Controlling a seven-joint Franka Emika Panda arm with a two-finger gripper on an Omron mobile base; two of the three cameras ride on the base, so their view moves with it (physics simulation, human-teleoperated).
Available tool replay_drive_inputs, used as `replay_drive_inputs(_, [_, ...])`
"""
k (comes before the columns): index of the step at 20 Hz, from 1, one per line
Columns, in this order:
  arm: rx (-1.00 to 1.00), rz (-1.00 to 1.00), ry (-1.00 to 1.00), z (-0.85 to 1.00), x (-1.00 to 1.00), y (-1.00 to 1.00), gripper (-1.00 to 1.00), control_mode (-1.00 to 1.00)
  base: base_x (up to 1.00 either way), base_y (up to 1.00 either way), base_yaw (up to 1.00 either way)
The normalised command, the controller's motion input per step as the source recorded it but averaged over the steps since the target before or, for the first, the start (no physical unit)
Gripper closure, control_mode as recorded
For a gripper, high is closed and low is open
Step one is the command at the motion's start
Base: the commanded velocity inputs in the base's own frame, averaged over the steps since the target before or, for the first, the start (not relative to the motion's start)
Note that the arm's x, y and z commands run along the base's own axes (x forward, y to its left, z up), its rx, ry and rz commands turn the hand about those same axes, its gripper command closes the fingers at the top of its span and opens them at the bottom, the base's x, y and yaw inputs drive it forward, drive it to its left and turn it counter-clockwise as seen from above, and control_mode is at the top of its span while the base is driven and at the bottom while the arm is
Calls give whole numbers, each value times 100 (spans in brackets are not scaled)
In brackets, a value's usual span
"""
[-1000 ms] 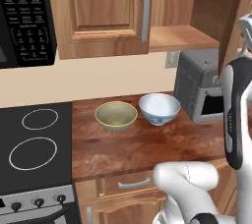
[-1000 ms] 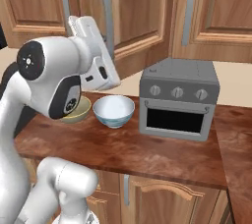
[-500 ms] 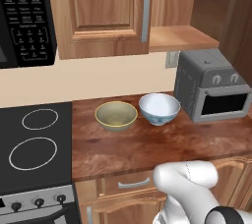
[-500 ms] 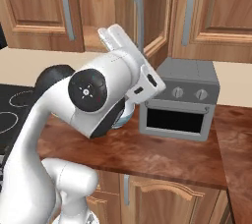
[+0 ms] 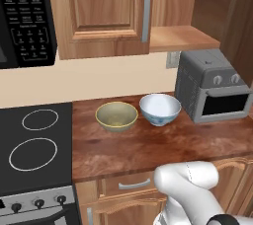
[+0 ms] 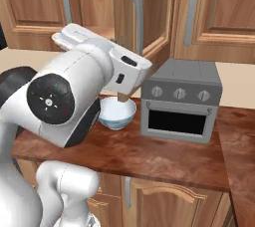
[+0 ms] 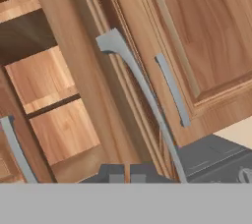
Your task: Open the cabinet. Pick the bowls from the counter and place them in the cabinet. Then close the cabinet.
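Observation:
The cabinet (image 5: 99,12) has its left door closed, and its right door (image 6: 152,17) stands swung out with the bare shelf (image 5: 180,36) showing. In the hand view the open door's long grey handle (image 7: 140,90) rises just ahead of my gripper (image 7: 127,175). The fingertips are shut together with nothing between them. On the counter (image 5: 128,150) sit the two bowls side by side, the olive-yellow one (image 5: 116,115) left of the white and blue one (image 5: 159,109). My arm blocks the left part of the counter in the right base view, where the white bowl (image 6: 117,114) peeks out.
A grey toaster oven (image 5: 212,93) stands on the counter right of the bowls, under the open door. A black stovetop (image 5: 34,145) lies to the left, with a black microwave (image 5: 22,17) above it. Another closed cabinet door (image 6: 219,12) lies further right.
The gripper's fingers have closed together. The arm has swung across the right base view and out of the left base view's right side. The bowls have not moved.

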Motion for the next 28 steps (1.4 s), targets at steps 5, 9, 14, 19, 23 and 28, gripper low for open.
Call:
replay_drive_inputs(5, [-32, 0, -2, 63, -100, 33, 100, -100, 0, 0, 0])
replay_drive_inputs(9, [-27, 0, 2, 12, -52, 92, 100, -100, 0, 0, 0])
replay_drive_inputs(14, [-9, 0, 1, -8, 0, 100, 100, -100, 0, 0, 0])
replay_drive_inputs(19, [-2, -16, 1, -26, 55, 60, 100, -100, 0, 0, 0])
replay_drive_inputs(23, [0, -21, 1, -27, 41, 4, 100, -100, 0, 0, 0])
replay_drive_inputs(28, [1, -19, 4, -32, 44, -4, 100, -100, 0, 0, 0])
